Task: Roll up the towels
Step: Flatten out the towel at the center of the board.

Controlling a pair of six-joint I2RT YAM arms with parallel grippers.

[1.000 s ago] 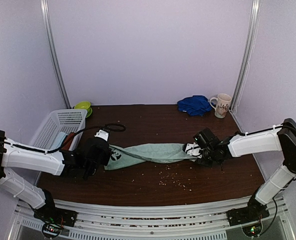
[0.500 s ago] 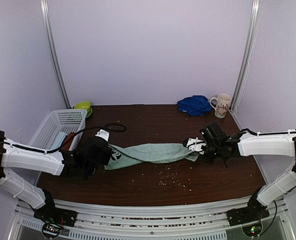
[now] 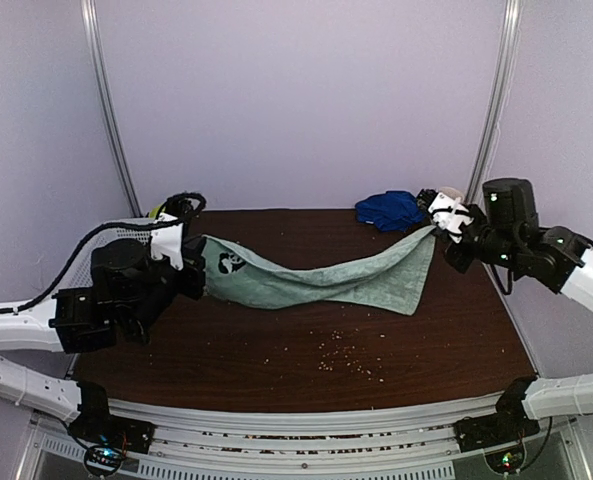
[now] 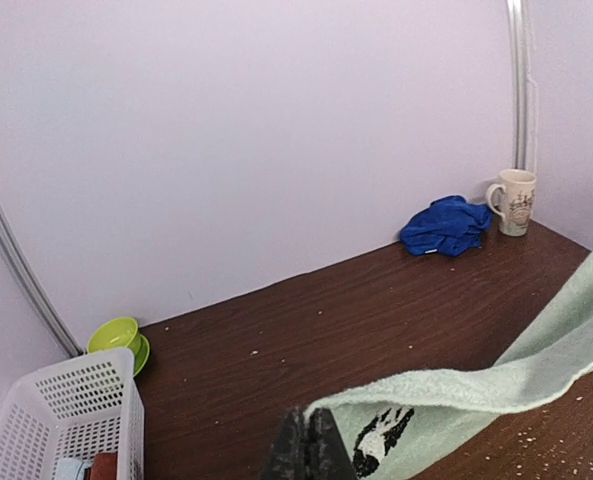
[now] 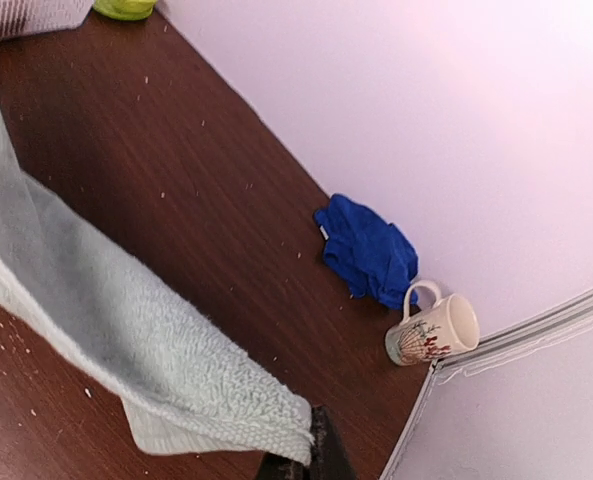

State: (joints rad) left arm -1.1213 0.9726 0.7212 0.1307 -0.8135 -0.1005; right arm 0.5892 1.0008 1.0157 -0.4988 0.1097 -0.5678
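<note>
**A:** Where is the mint-green towel (image 3: 316,282)?

**B:** It is held up over the bench (image 3: 226,360), strung between the two arms from about 9 o'clock to about 2 o'clock in the top view, and it sags in the middle. A black print (image 3: 231,264) shows near its left end.

**A:** And the tools?

**B:** The left tool (image 3: 196,265) is clenched on the towel's left end. Its wrist view shows the fingers pressed together at the cloth's edge. The right tool (image 3: 439,224) is clamped on the upper corner of the right end, and the free corner hangs below it. I can't tell whether that corner touches the bench.

**A:** The other towel?

**B:** The blue towel (image 3: 389,210) lies crumpled at the back, about 1 o'clock, near the mug (image 4: 513,202).

**A:** Anything else?

**B:** A white basket (image 4: 71,420) sits at 9 o'clock with a green bowl (image 4: 116,337) behind it at 11. There are crumbs (image 3: 341,358) scattered towards 6.
</note>
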